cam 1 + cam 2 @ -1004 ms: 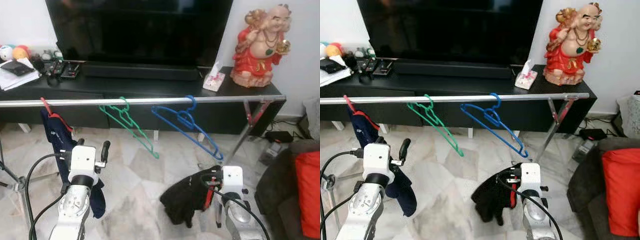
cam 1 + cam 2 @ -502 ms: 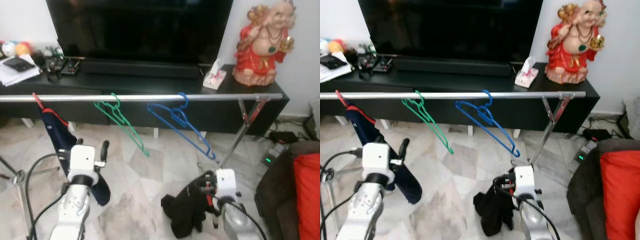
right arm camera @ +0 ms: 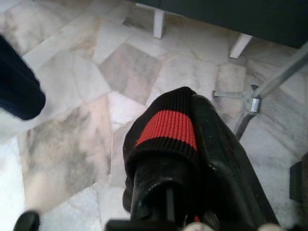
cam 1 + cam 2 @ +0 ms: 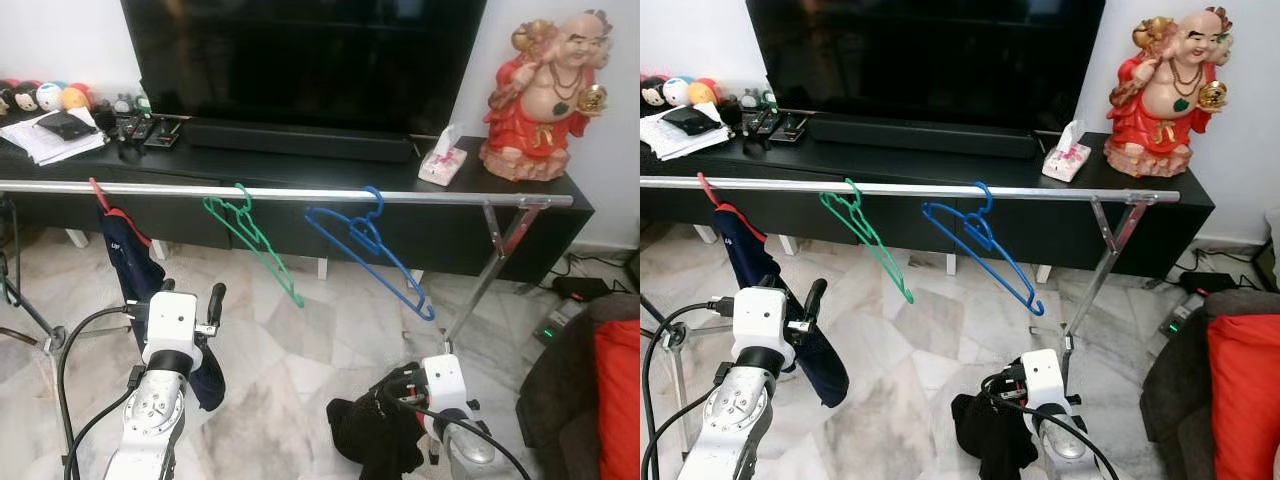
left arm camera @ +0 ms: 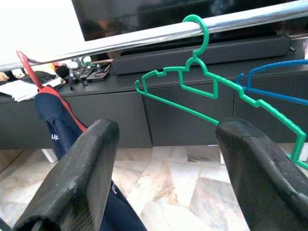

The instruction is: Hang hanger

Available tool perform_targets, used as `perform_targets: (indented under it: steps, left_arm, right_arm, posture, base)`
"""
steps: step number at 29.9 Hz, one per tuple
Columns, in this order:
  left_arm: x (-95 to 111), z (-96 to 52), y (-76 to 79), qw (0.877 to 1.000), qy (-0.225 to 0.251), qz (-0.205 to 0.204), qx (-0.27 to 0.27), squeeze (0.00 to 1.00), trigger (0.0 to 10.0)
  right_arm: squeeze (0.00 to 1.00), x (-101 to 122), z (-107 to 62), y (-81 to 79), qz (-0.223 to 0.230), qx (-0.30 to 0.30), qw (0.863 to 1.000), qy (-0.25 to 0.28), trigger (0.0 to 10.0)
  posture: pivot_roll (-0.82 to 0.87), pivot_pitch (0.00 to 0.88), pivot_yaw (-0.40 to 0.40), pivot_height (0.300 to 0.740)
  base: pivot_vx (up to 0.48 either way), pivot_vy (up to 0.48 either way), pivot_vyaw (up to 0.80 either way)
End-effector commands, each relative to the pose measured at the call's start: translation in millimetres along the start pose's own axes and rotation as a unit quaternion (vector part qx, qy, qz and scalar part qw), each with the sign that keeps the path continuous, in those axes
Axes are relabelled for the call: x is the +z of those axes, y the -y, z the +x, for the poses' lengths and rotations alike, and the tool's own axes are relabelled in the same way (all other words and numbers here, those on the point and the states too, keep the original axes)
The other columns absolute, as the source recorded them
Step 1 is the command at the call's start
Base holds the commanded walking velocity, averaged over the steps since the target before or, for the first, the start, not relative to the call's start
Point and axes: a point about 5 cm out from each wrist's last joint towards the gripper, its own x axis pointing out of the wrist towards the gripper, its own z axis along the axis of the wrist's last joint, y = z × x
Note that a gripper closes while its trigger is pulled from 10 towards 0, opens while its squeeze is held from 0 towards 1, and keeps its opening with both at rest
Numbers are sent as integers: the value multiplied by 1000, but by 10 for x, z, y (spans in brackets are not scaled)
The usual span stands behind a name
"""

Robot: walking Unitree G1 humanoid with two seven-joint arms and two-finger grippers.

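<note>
Right gripper (image 3: 178, 159), low above the marble floor (image 4: 300, 350), pinched on a black garment (image 4: 375, 435) with a red band; soft, light, floppy load, best held at the banded edge. Left gripper (image 5: 163, 168) spread, empty, facing the rail (image 4: 300, 195); 2 bare hangers, green (image 4: 255, 240) and blue (image 4: 375, 250), already hooked there; free rail between.

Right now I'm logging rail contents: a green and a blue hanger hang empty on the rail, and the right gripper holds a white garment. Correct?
Not quite. The garment clamped in the right gripper is black with a red stripe, as the right wrist view shows. The green hanger and blue hanger do hang empty on the rail.
</note>
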Motion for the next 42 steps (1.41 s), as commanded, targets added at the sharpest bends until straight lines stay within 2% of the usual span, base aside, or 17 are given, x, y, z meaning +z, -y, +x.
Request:
perform_targets:
  steps: [1,2,6,9,19,30,42]
  left_arm:
    - [35,32,15,1000,3,0,-7,0,10000]
    - [34,32,12,1000,3,0,-7,0,10000]
    - [31,33,6,1000,1,1,-7,0,10000]
    - [34,40,15,1000,1,0,-9,0,10000]
    - [40,50,31,1000,3,-4,-14,0,10000]
    - [35,52,35,1000,1,-5,-17,0,10000]
    - [30,47,53,1000,1,-7,-21,0,10000]
  right_arm:
    - [0,20,21,-14,-22,15,1000,-6,10000]
    - [0,-18,14,-36,-43,23,999,-19,10000]
    - [0,-64,-2,-85,-59,43,997,-27,10000]
    - [0,-161,-23,-91,-82,45,994,-56,10000]
    - [0,-133,-8,-61,-76,43,995,-53,10000]
    - [0,-81,13,-145,-103,67,992,-37,10000]
    - [0,-112,0,-110,-87,56,994,-43,10000]
  posture:
    - [22,0,-43,740]
    - [21,0,-43,740]
    - [22,0,-42,740]
    - [20,0,-41,740]
    - [22,0,-41,740]
    - [22,0,-41,740]
    - [20,0,-41,740]
  base:
    - [0,0,0]
    - [0,0,0]
    - [0,0,0]
    - [0,0,0]
    - [102,0,0]
    - [279,0,0]
    - [297,0,0]
